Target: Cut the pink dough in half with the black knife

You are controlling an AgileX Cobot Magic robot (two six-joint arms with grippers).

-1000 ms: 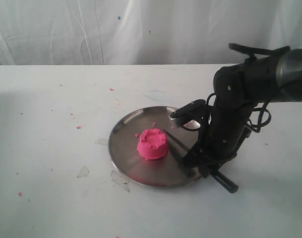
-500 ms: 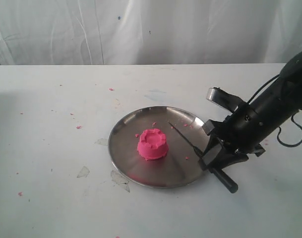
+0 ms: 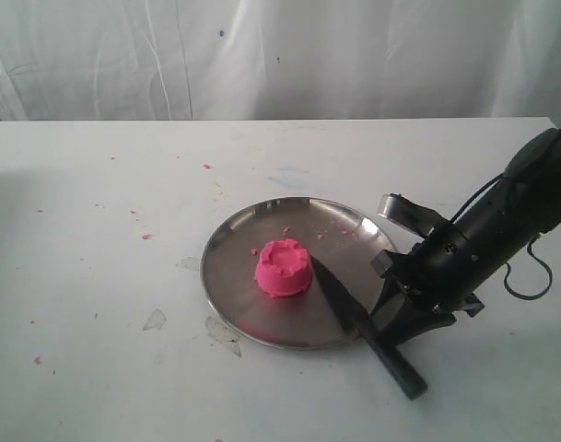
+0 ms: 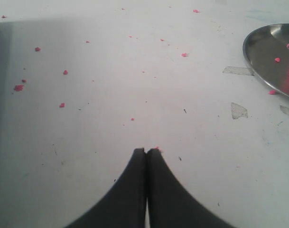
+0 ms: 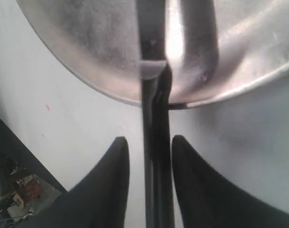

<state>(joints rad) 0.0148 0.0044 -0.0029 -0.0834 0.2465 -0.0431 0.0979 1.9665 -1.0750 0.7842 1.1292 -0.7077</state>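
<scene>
Before a white curtain [image 3: 262, 55], the pale worktop [image 3: 96, 276] is speckled with pink crumbs [image 3: 146, 237]. My right pincer [image 5: 149, 139] stands apart astride the black knife [image 3: 340, 299] handle just off the steel plate [image 3: 227, 276], clamping nothing. My left pincer [image 4: 146, 151] is closed and empty, well off the plate. The pink dough [image 3: 283, 267] sits mid-plate. The blade now lies flat, its tip nearer the dough than before.

The white surface [image 3: 96, 304] carries a round steel plate [image 3: 234, 276] near its middle. A black knife [image 3: 358, 313] crosses the plate's rim at five o'clock, its handle lying out on the surface. Pink crumbs [image 3: 146, 237] scatter from nine to eleven o'clock, and pale patches [image 3: 155, 319] lie at eight.
</scene>
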